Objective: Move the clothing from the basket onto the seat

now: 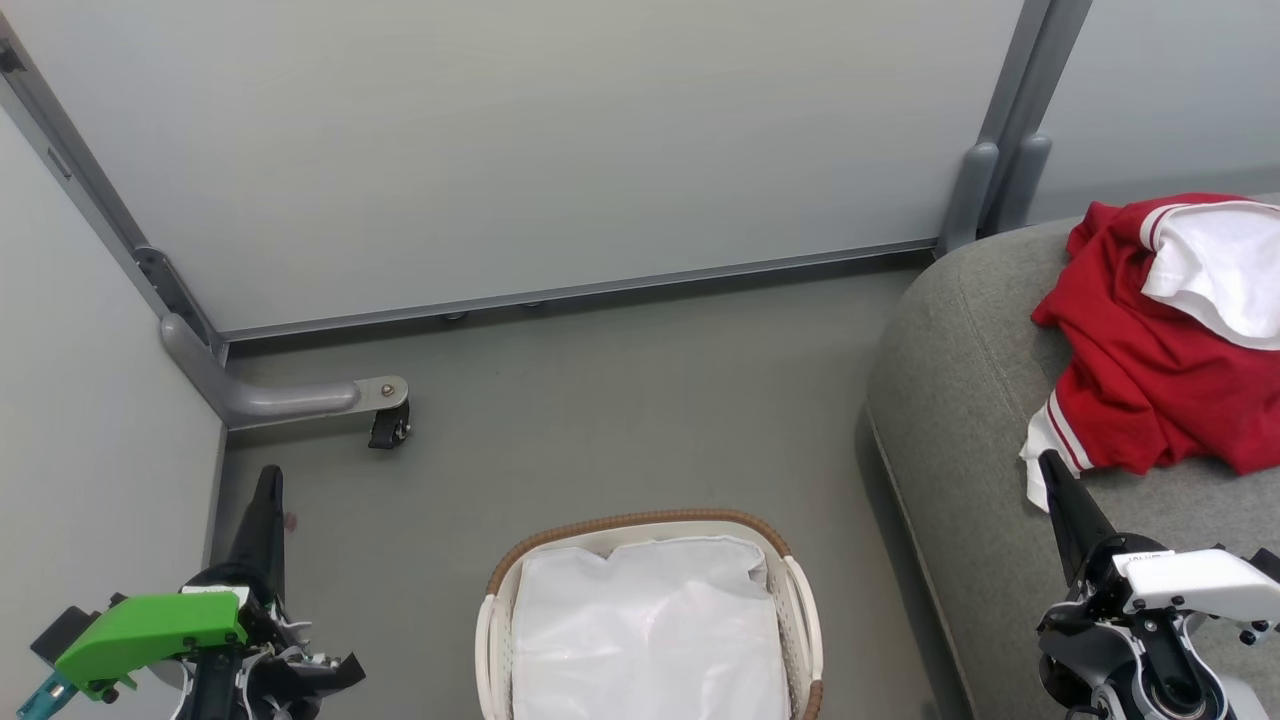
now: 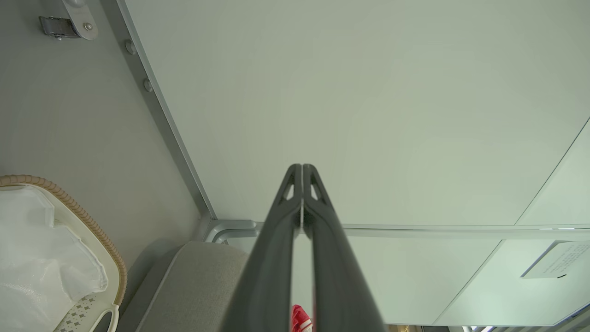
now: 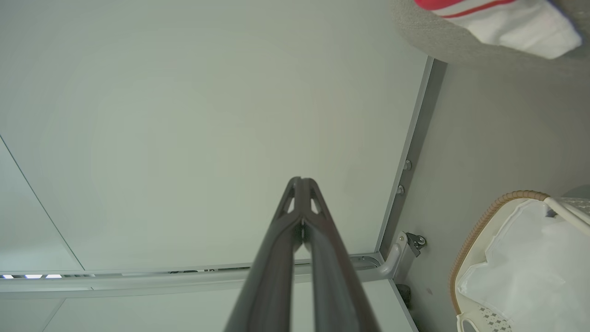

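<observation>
As I look down through the head camera, the red and white clothing (image 1: 1150, 340) lies in a crumpled heap on the grey couch (image 1: 960, 400) at my right. One striped cuff hangs near the front edge of the couch. The basket (image 1: 640, 525) stands on the floor (image 1: 600, 400) in front of me, well apart from the clothing, and its white liner (image 1: 650, 620) shows inside it. My left claw (image 1: 270, 478) hangs low at the left, above the floor and near the pale wall panel (image 1: 500, 150). Its two dark fingers are pressed together and grip nothing. My right claw (image 1: 1050, 465) is over the couch, its tip just beside the white cuff, though I cannot tell if it touches the cloth. Its fingers are also closed completely and empty, as its wrist camera shows clearly.
</observation>
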`<state>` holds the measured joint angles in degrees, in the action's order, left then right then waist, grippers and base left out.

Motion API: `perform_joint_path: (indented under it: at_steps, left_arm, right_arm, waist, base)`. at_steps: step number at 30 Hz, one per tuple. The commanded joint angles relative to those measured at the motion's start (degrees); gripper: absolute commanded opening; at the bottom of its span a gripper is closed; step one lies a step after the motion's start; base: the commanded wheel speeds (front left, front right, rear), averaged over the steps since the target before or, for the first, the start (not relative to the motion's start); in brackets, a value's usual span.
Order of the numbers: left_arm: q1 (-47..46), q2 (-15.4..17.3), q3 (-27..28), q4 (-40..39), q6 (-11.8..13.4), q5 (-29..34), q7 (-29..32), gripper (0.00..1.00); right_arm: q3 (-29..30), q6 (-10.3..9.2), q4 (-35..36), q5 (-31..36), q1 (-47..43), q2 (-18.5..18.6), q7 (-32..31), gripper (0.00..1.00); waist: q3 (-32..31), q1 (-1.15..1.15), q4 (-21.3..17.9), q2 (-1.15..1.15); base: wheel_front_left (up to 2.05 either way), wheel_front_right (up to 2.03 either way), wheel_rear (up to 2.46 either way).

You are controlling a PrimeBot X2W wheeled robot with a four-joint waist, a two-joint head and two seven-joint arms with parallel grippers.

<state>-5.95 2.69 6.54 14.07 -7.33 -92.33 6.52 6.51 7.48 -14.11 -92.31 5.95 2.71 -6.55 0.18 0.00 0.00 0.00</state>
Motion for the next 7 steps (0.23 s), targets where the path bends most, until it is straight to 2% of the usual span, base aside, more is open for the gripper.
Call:
perform_joint_path:
  at_steps: [1, 7]
  left_arm:
    - [-0.6, 0.4, 0.1, -0.1, -0.3, -0.2, 0.2, 0.00]
    - [-0.6, 0.4, 0.1, -0.1, -0.3, -0.2, 0.2, 0.00]
  right_arm:
    - [0.1, 0.02, 0.2, -0.2, 0.5, 0.3, -0.2, 0.00]
    - [0.1, 0.02, 0.2, -0.2, 0.5, 0.3, -0.2, 0.00]
  waist:
    - [0.0, 0.00, 0.0, 0.00]
    - [0.0, 0.00, 0.0, 0.00]
  base:
    - [0.00, 0.00, 0.00]
    - [0.00, 0.00, 0.00]
